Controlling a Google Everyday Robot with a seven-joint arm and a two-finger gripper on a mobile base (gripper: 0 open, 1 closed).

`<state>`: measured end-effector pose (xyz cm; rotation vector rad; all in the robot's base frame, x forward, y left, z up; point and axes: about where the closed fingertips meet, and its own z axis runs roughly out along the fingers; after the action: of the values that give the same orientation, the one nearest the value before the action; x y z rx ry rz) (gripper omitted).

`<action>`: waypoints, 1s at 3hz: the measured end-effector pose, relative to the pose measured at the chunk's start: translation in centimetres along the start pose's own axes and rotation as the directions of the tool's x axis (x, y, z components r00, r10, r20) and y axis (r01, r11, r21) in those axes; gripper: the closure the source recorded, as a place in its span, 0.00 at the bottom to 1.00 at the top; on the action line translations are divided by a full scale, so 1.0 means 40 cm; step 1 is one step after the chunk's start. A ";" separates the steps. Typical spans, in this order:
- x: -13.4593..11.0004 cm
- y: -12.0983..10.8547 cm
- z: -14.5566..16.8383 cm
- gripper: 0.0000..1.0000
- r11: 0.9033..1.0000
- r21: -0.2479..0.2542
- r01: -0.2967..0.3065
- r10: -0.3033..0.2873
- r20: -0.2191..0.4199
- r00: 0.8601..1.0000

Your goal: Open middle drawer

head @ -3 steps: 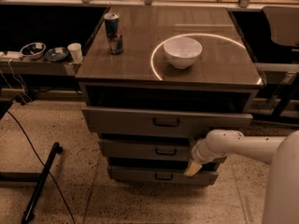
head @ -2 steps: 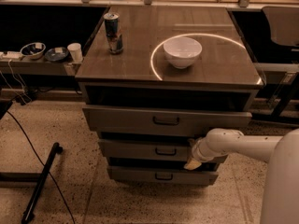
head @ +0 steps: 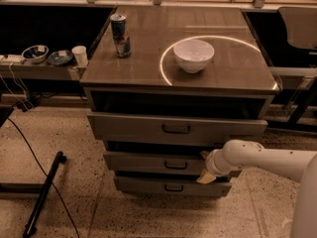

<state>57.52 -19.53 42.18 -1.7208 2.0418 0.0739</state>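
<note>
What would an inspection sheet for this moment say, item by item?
surface: wooden cabinet top, with a bright ring of light across it.
job's things: middle drawer, second of three; its dark centre handle is not grasped. How far out the drawer stands cannot be told.
clutter: can at the top's rear left; white bowl inside the ring.
claw: at the right end of the middle drawer's front, away from the handle.
cables: dark cable trailing over the floor at left.
surroundings: low shelf at left with dishes and a cup; chair at right.
</note>
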 end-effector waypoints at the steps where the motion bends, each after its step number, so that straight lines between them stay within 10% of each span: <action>1: -0.008 0.067 -0.046 0.33 1.000 -0.016 0.016 -0.015 0.039 0.999; 3: -0.001 0.252 -0.099 0.49 0.993 -0.115 0.027 -0.018 0.081 0.997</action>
<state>46.78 -18.65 43.19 -1.7801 1.9942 0.2547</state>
